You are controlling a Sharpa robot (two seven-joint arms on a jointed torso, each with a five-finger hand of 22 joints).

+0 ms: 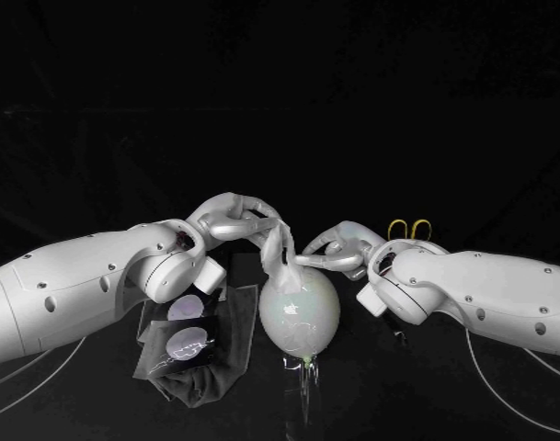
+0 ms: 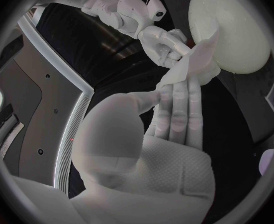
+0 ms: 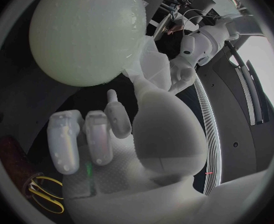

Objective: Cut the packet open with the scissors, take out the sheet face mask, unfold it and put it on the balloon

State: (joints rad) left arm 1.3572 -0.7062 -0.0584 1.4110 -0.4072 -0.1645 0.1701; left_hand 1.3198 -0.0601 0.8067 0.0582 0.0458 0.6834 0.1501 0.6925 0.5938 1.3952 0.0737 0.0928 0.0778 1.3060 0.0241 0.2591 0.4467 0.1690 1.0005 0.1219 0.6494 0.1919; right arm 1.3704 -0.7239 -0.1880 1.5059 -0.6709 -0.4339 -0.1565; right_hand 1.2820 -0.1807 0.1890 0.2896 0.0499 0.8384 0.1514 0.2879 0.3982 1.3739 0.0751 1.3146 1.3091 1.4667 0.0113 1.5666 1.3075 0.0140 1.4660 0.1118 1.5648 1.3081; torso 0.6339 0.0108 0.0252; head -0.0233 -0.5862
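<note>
The pale balloon (image 1: 301,314) lies on the black table between my two hands, and it is also seen close up as the balloon (image 2: 236,30) and the balloon (image 3: 87,32). The white sheet mask (image 1: 280,259) hangs as a crumpled strip from my left hand (image 1: 237,222) onto the balloon's far end. My left hand (image 2: 181,115) pinches the mask (image 2: 194,63) above the balloon. My right hand (image 1: 334,253) reaches in from the other side. Its fingers (image 2: 171,44) are open at the mask's edge. My right hand (image 3: 106,134) is beside the mask (image 3: 150,67).
The dark cut packet (image 1: 203,342), with two pale round patches, lies on the table under my left arm, just beside the balloon. The yellow-handled scissors (image 1: 412,227) lie behind my right arm, and the scissors (image 3: 42,194) are seen again on the table.
</note>
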